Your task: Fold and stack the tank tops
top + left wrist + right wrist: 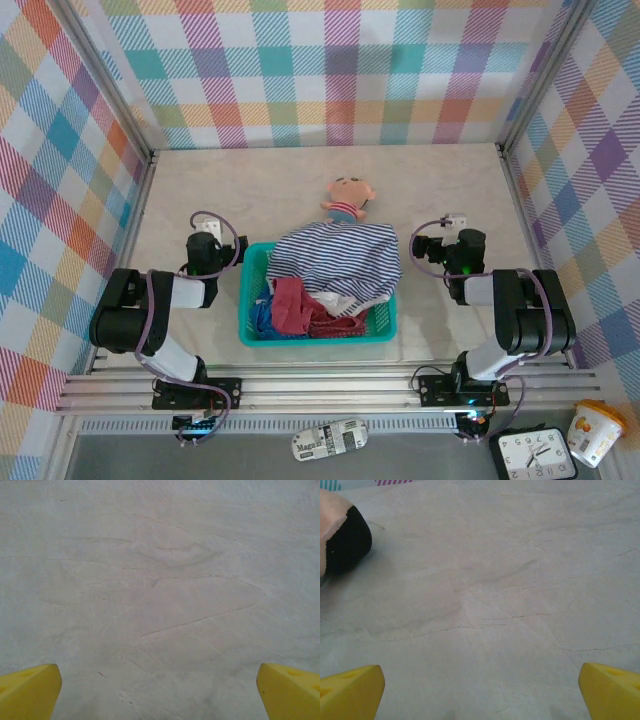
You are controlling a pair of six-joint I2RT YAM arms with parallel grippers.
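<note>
The tank tops lie bunched in a teal mesh basket [246, 318] at the table's middle. The navy-and-white striped one [335, 262] drapes over the basket's far and right side. Under it, at the near left, show the dark red one [298, 306] and a bit of the bright blue one [262, 320]. My left gripper [207, 226] [160, 696] rests left of the basket, open, its yellow fingertips [27, 690] wide apart over bare table. My right gripper [452, 224] [480, 694] sits right of the basket, open too, with nothing between its fingertips [350, 690].
A small big-headed doll [348, 198] [340, 532] lies just beyond the basket. The marbled table [250, 185] is walled by plaid panels on three sides. Below the near rail lie a clock [533, 452], a cup [595, 430] and a patterned pouch [330, 438].
</note>
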